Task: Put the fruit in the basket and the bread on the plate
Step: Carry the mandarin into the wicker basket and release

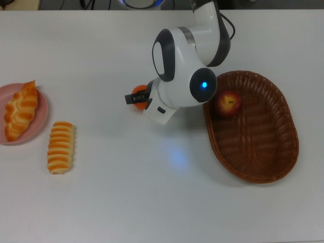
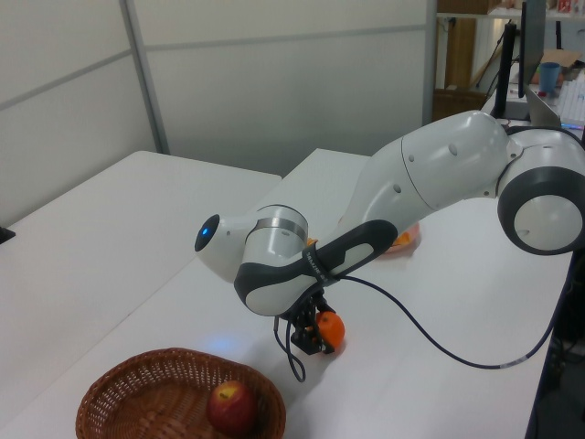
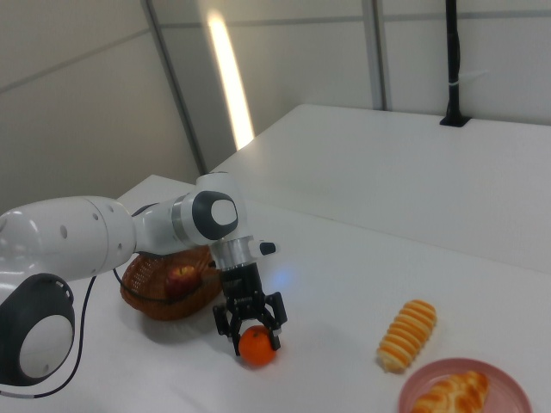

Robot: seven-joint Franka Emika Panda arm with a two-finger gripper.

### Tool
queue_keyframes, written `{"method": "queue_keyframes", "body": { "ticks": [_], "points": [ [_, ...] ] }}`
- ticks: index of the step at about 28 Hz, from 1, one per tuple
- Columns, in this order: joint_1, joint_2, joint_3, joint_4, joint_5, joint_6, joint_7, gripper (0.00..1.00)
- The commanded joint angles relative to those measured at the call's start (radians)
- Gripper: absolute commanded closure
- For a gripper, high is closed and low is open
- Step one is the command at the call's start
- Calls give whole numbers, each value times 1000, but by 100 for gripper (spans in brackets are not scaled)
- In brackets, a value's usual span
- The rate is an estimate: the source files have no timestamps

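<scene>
Top view: the arm's body hid most of the gripper (image 1: 140,97); the tangerine (image 1: 138,94) peeked out beside it, the apple (image 1: 228,103) sat in the basket (image 1: 283,152), the braided loaf (image 1: 20,110) lay on the pink plate (image 1: 42,112), the ridged loaf (image 1: 61,147) on the table (image 1: 126,192).
Left view: the tangerine (image 2: 330,330) sat on the table, between the open fingers.
Right view: both fingers (image 3: 274,311) straddled the tangerine (image 3: 256,345).
Room: white tabletop, pale panelled walls.
</scene>
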Motion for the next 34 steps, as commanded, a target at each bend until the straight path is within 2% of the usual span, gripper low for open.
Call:
{"method": "queue_keyframes", "body": {
  "ticks": [1,5,11,15,22,26,29,31,33,34],
  "points": [
    [10,-13,-13,-11,3,26,17,100],
    [12,-27,-11,6,32,28,20,100],
    [25,-63,-7,91,138,57,17,100],
    [71,-83,21,100,145,167,25,100],
    [94,-80,67,95,145,411,118,100],
    [139,-56,67,92,133,474,143,100],
    [147,-31,67,92,133,538,161,99],
    [156,-30,67,86,122,568,186,70],
    [159,-33,66,80,101,563,199,21],
    [159,-36,64,77,87,557,201,0]
  ]
}}
